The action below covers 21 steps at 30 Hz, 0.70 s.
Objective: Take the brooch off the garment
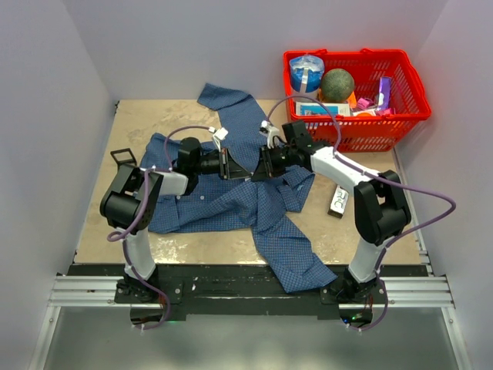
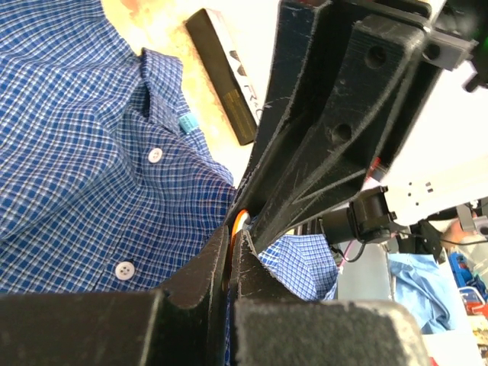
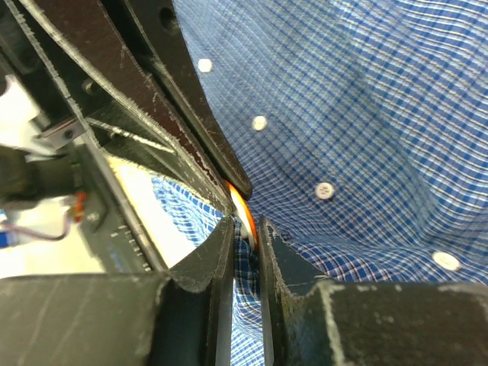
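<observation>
Both arms meet nose to nose at centre frame over the blue checked shirt (image 1: 223, 206), which is spread on the bench (image 1: 139, 123). The left fingers (image 2: 206, 274) are pressed together, tips right at the orange brooch (image 2: 240, 221). The right fingers (image 3: 286, 259) pinch the brooch along with a fold of cloth, a narrow gap between them.

Tan desk (image 1: 139, 123) boxed in by plain pale grey walls (image 1: 46, 92) along its far, left and right edges. Black plate (image 1: 246, 271) and silver metal rail (image 1: 85, 291) run along the desk's near edge, with grey floor (image 1: 246, 343) below. Light is even and bright with soft shadows.
</observation>
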Tool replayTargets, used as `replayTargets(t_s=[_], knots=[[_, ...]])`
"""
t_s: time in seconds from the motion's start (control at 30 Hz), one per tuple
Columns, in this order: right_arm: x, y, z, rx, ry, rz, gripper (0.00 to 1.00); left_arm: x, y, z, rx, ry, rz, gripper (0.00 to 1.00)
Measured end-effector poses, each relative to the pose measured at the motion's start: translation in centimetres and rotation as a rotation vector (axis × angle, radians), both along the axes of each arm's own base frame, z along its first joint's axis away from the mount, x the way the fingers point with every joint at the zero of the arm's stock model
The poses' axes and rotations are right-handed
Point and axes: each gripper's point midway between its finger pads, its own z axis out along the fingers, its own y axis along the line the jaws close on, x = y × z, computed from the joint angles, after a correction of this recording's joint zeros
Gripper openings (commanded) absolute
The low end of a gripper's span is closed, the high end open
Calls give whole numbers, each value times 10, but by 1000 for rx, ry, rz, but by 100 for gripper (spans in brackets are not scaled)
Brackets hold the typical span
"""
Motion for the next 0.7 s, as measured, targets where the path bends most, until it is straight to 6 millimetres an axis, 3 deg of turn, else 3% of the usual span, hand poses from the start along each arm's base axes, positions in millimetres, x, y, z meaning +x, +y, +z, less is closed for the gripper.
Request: replayTargets(t_s=[0.2, 0.43, 0.53, 0.7], knots=[[7, 2, -10, -185, -80, -65, 2, 5, 1, -10, 19, 30, 34, 0], [13, 1, -16, -430, -256, -118, 4, 11, 2, -20, 38, 48, 70, 0], [16, -2, -18, -513, -335, -120, 9, 12, 2, -21, 41, 50, 75, 0], [16, -3, -17, -544, -392, -78, 35, 14, 1, -21, 39, 47, 71, 0]])
